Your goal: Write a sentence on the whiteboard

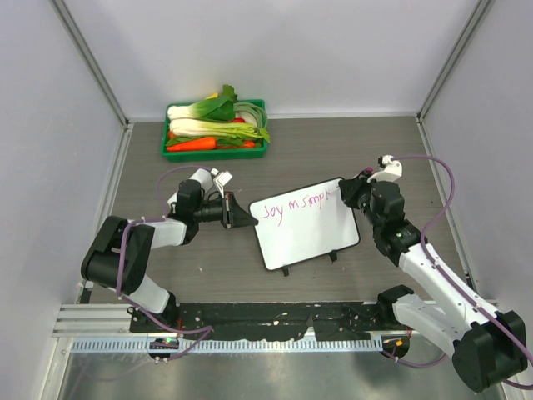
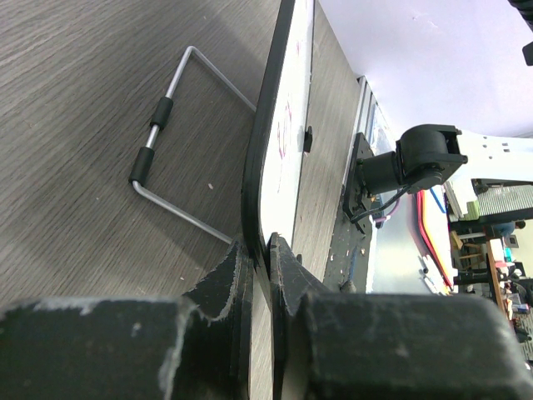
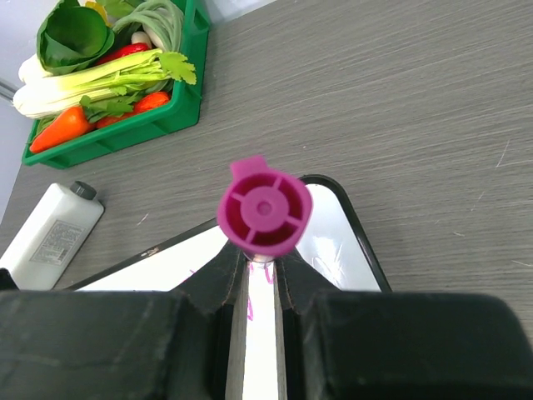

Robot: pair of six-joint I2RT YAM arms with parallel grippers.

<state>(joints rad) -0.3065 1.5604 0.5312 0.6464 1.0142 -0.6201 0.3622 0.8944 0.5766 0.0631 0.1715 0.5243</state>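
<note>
The whiteboard (image 1: 306,237) stands tilted on its wire stand in the middle of the table. The pink sentence (image 1: 293,206) runs along its top and reads about "Joy in simpl". My left gripper (image 1: 240,212) is shut on the board's left edge. In the left wrist view the board (image 2: 283,117) is seen edge-on, with my gripper (image 2: 260,260) pinching its dark rim. My right gripper (image 1: 351,192) is at the board's top right corner. It is shut on a magenta marker (image 3: 265,210), held tip down over the board (image 3: 337,237), by the last pink strokes (image 3: 268,275).
A green tray (image 1: 215,150) of vegetables stands at the back left and also shows in the right wrist view (image 3: 158,121). A white bottle (image 3: 50,233) lies between tray and board. The board's wire stand (image 2: 154,146) rests on the wood behind it. Walls enclose three sides.
</note>
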